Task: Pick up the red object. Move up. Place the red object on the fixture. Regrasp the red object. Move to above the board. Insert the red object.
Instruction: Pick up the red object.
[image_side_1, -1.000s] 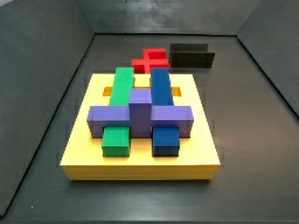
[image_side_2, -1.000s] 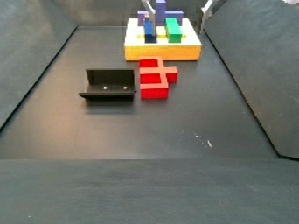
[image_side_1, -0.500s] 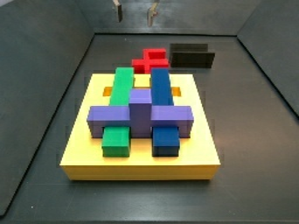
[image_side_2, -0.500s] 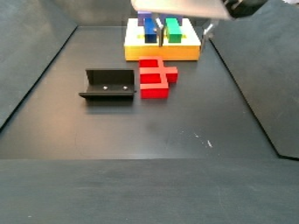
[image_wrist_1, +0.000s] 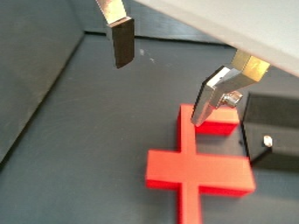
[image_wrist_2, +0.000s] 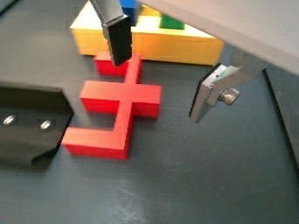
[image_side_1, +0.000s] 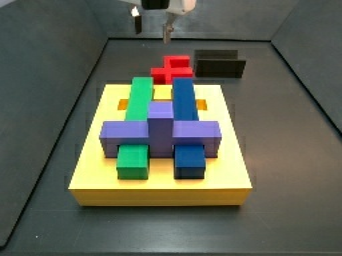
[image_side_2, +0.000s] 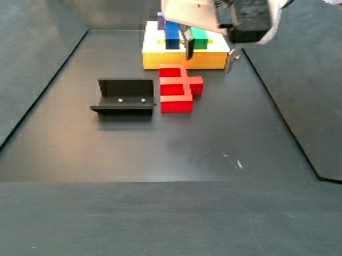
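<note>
Red object (image_side_2: 178, 87): we count one, flat on the floor btwn one fixture (image_side_2: 122, 98) & one board (image_side_2: 186, 57). Gripper (image_wrist_2: 158, 68) hangs above it, fingers apart, nothing held; it's dropped lower vs half a sec ago.

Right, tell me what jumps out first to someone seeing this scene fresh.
The bright red object stands out most, lying flat on the dark floor between the fixture and the yellow board. The board draws the eye next, carrying purple, green and blue blocks. Above the red object hangs the gripper, jaws open and holding nothing.
</note>
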